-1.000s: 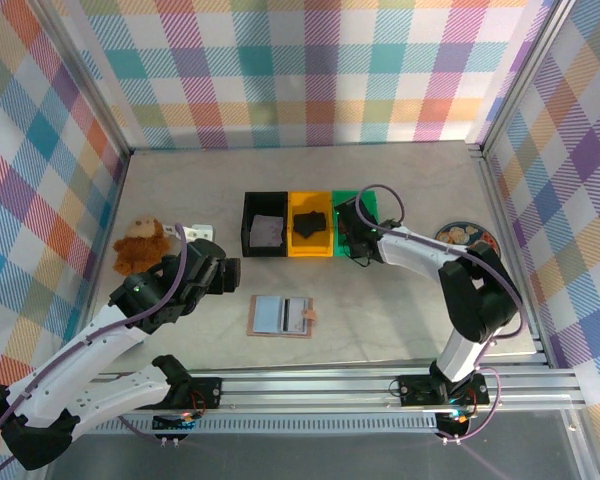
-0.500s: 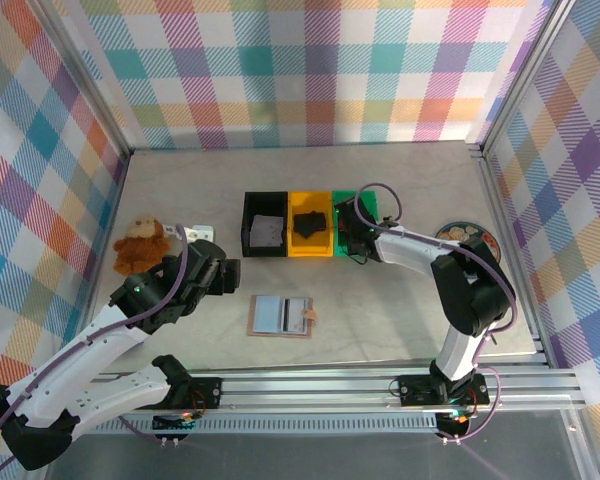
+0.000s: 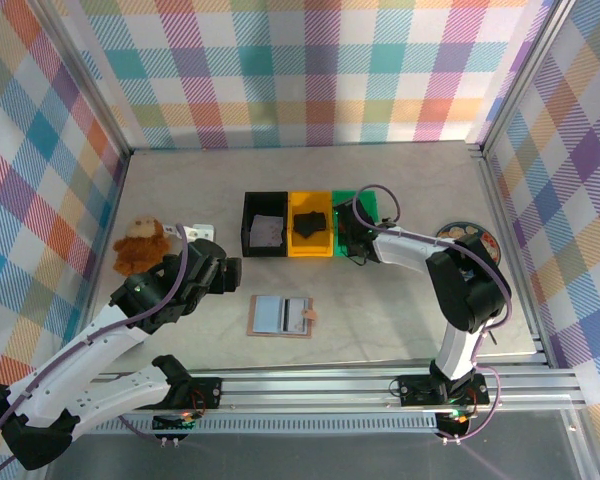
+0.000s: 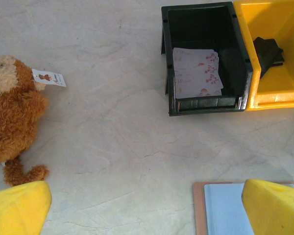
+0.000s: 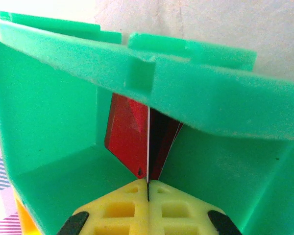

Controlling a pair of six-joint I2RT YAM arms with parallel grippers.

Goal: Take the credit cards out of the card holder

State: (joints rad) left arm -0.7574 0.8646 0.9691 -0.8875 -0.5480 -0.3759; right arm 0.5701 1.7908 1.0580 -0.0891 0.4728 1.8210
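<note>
The worktop is a pale beige-grey surface with faint marbled veins. Cloth walls in a pastel check of pink, teal, yellow, purple and orange close it in at the back and on both sides. Silver metal posts run up the corners, and a grooved metal rail lies along the near edge. The light is even and the shadows are soft.

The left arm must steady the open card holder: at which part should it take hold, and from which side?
Probably the left cover's edge, coming low from the left. The card holder lies open and flat on the table, so only its rim can be pinched; the left gripper, jaws open, stands nearest that side.
</note>
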